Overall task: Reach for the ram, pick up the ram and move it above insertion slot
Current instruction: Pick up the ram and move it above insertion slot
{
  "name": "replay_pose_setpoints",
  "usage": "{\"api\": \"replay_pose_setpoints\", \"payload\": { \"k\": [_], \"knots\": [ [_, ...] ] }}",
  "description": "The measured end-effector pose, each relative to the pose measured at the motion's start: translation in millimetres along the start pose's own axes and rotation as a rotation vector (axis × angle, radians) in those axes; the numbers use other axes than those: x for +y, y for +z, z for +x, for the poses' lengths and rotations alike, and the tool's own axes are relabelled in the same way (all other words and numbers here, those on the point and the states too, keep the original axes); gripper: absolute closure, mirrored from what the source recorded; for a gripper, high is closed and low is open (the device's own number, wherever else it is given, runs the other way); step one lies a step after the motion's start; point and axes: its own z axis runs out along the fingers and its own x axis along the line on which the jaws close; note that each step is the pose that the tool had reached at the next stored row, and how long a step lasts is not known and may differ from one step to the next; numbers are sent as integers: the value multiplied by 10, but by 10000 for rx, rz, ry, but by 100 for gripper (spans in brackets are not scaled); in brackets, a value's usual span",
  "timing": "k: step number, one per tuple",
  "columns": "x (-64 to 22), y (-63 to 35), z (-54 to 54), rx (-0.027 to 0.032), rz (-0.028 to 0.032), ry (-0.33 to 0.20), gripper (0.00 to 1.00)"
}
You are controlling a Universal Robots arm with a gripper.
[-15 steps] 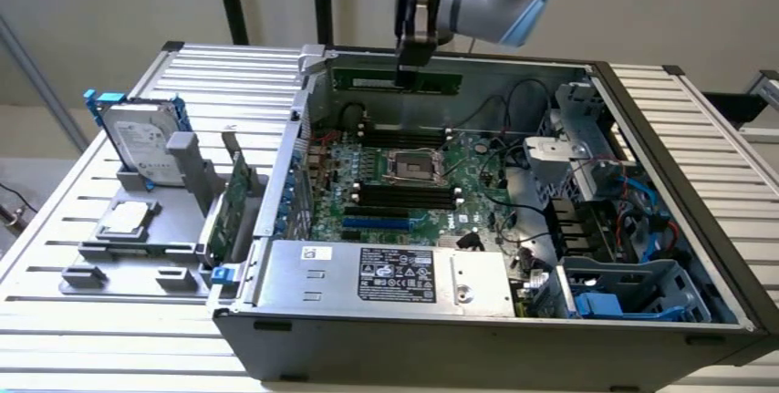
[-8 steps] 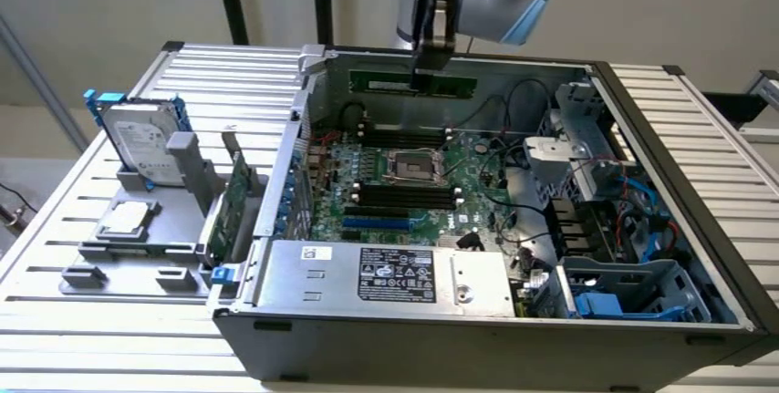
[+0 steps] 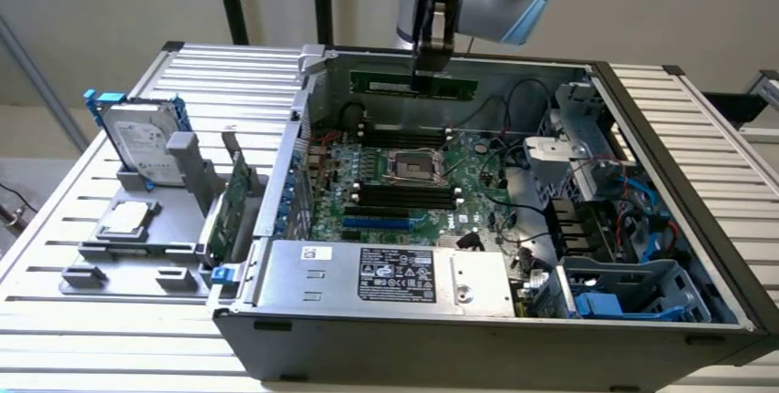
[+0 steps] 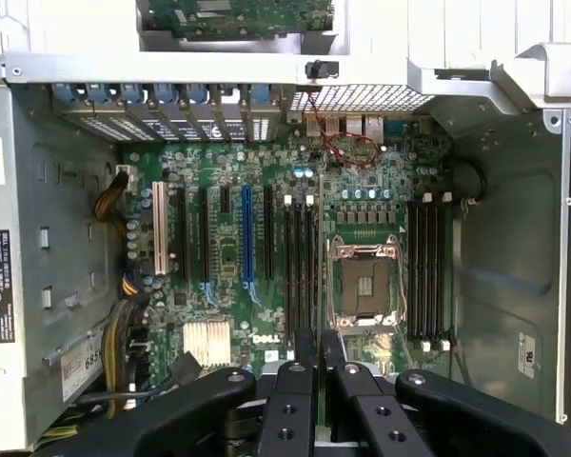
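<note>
- Green ram [image 3: 411, 85] is up in the air over the open computer case [image 3: 487, 320], hanging above the middle of the motherboard [image 3: 414, 183].
- gripper [image 3: 431, 72] has its jaws clamped on the ram, stick lying level.
- hard drive [image 3: 137, 142] stands in a holder outside the case.

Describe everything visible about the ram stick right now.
The ram is a long, narrow green circuit-board stick with a pale label along its face. It hangs level and on edge in the air above the open computer case, over the middle of the motherboard. The gripper is shut on it near its middle, pinching it from above, and nothing else touches it. In the wrist view its thin edge shows between the gripper's fingers.
</note>
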Motion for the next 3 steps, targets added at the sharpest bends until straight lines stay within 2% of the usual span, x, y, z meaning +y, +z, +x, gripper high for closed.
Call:
{"api": "replay_pose_setpoints", "payload": {
  "k": [3],
  "knots": [
    [0, 0, 0, 0, 0, 0, 86]
  ]
}}
